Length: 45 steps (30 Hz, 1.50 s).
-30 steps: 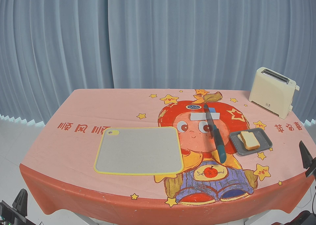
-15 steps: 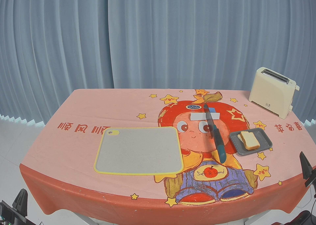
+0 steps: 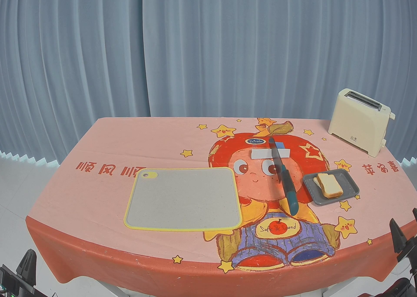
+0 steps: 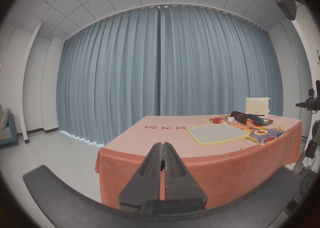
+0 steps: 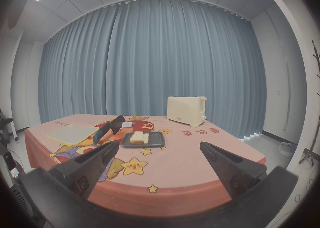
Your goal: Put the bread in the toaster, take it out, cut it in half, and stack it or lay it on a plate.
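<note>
Two bread halves (image 3: pixel 329 184) (image 5: pixel 139 137) lie on a grey tray (image 3: pixel 349 187) (image 5: pixel 156 139) at the table's right. A cream toaster (image 3: pixel 360 121) (image 5: pixel 186 110) stands at the back right corner with nothing in its slot. A teal-handled knife (image 3: pixel 283 176) (image 5: pixel 106 129) rests on a small white block, left of the tray. The grey cutting board (image 3: pixel 183 198) (image 4: pixel 216 132) with a yellow rim is bare. My right gripper (image 5: pixel 159 153) is open, low beside the table's front right edge (image 3: pixel 406 235). My left gripper (image 4: pixel 163 162) is shut, below the front left corner (image 3: pixel 21 269).
A pink printed cloth covers the table (image 3: pixel 130 146) and hangs over its front edge. Blue curtains (image 3: pixel 208 37) close off the back. The table's left half holds just the board.
My right gripper has dropped lower and slightly inward at the table's front right edge. Nothing on the table has moved.
</note>
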{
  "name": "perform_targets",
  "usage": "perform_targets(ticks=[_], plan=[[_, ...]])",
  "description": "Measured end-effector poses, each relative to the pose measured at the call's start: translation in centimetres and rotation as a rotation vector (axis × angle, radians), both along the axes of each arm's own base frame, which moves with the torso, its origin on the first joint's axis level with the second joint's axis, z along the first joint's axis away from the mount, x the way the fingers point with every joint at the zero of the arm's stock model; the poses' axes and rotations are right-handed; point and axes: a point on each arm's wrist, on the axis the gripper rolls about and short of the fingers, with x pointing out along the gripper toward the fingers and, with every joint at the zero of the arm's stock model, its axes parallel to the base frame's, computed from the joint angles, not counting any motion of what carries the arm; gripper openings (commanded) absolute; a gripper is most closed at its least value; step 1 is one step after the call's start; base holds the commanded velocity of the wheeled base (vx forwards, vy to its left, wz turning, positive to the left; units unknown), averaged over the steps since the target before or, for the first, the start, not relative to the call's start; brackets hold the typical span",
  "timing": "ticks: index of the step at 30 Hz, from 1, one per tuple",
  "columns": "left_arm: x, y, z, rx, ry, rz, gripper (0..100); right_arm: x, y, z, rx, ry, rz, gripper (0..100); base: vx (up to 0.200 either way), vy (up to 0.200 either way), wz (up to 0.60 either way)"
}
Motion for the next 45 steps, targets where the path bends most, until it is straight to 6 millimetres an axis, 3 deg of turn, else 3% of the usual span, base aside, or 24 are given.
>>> perform_targets(ticks=[24,45], plan=[[0.0,0.0,0.0,0.000,0.000,0.001,0,-3.3,0.0,-3.1,0.012,0.005,0.073,100,0.000,0.000,0.00],[0.0,0.0,0.0,0.000,0.000,0.001,0,-4.1,0.0,-2.9,0.015,-0.135,0.007,100,0.000,0.000,0.00]])
